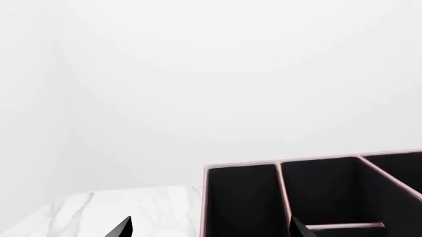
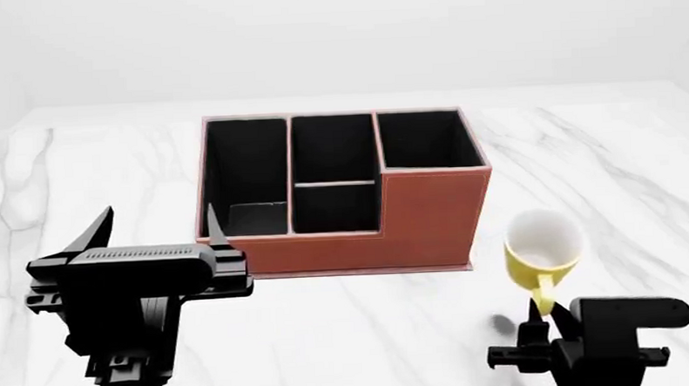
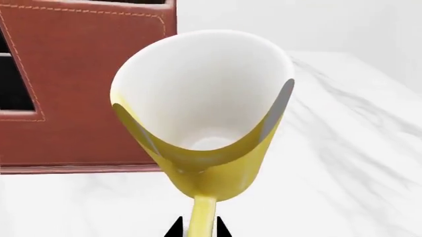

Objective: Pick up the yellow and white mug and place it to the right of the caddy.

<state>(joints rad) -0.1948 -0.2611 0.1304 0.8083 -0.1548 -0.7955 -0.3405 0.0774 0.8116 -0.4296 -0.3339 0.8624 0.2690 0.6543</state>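
The yellow and white mug (image 2: 542, 252) is being held by its loop handle (image 3: 202, 217) in the right tool (image 2: 544, 319), whose two dark tips are being pressed against either side of that handle. The mug is being kept tilted, its white inside turned up toward the head camera, at the right of the caddy (image 2: 342, 190) and close to its lower right corner; whether the mug is touching the surface (image 2: 363, 332) cannot be told. In the right wrist view the mug (image 3: 204, 116) is being shown beside the caddy's reddish-brown wall (image 3: 86, 74). The left tool (image 2: 160, 225) is being held spread wide, gripping nothing, at the caddy's front left corner.
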